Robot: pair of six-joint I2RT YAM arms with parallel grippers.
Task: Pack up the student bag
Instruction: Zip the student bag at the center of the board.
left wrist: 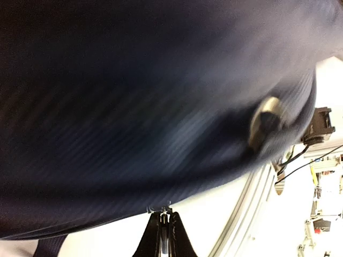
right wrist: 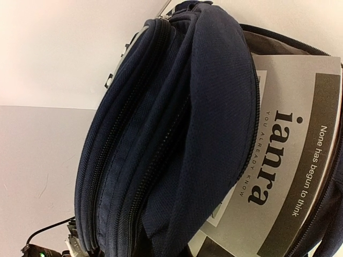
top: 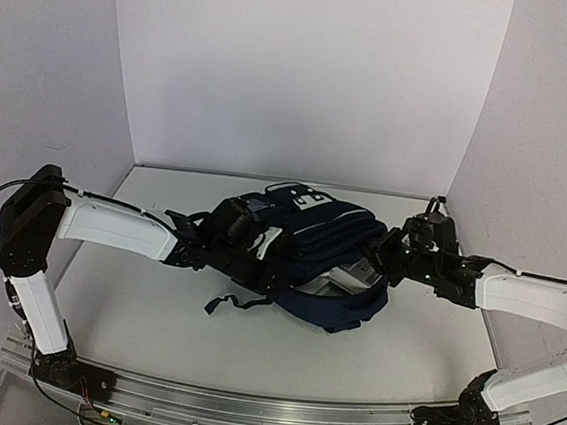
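Note:
The student bag, navy with a white stripe, lies on its side mid-table with its main compartment gaping toward the front. A grey printed booklet sits inside that opening and also shows as the booklet from above. My left gripper is shut, its tips pinching the bag's lower fabric edge at a small metal piece. My right gripper sits at the right end of the bag's opening. Its fingers are hidden under the navy flap, which runs down into them.
An aluminium rail runs along the table's near edge and holds both arm bases. White walls enclose the back and sides. A black strap trails from the bag toward the left. Cables hang near the rail.

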